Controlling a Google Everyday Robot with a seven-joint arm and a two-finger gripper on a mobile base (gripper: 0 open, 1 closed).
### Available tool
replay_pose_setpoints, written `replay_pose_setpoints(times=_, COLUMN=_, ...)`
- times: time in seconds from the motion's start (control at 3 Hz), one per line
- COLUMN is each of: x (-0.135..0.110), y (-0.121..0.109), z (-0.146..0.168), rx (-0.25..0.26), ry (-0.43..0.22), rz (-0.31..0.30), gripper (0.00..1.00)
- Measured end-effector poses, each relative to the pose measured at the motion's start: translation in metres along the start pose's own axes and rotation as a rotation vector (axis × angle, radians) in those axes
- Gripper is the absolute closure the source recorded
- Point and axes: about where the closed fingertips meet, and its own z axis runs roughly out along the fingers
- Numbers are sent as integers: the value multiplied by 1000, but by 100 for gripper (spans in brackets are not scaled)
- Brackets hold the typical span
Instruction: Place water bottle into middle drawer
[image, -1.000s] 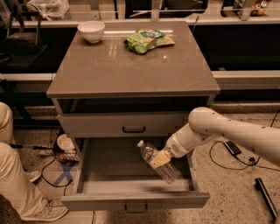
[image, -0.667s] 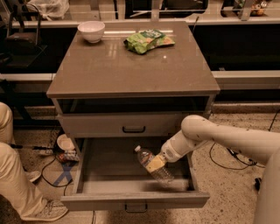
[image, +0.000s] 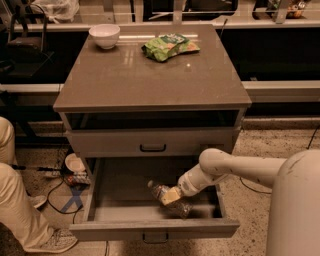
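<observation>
The water bottle (image: 166, 194) is clear with a white cap and lies tilted inside the open middle drawer (image: 150, 229), cap toward the upper left. It is low over the drawer floor, right of centre. My gripper (image: 181, 193) reaches in from the right at the end of the white arm (image: 235, 167) and is opening at the bottle's lower body. The bottle's base is dark and partly hidden under the gripper.
The grey drawer above (image: 150, 142) is closed. A green snack bag (image: 170, 46) and a white bowl (image: 104, 35) sit on the cabinet top. A person's leg and shoe (image: 25, 210) stand at the left. Cables and a small dish (image: 74, 165) lie on the floor.
My arm has moved the bottle leftward and lower into the middle drawer, toward its floor.
</observation>
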Motion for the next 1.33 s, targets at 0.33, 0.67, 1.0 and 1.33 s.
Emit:
replay_pose_setpoints(times=0.33, x=3, y=-4, z=14, rx=-6, ry=-6, rz=33, gripper=50)
replay_pose_setpoints(times=0.67, x=-1, y=-1, z=4, rx=7, ry=-44, rz=25, gripper=28)
replay_pose_setpoints(times=1.0, x=-7, y=3, z=-9, rx=12, ry=-84, rz=12, gripper=4)
replay_pose_setpoints(times=1.33, x=-11, y=4, z=-30, rx=26, ry=-128, rz=-3, gripper=0)
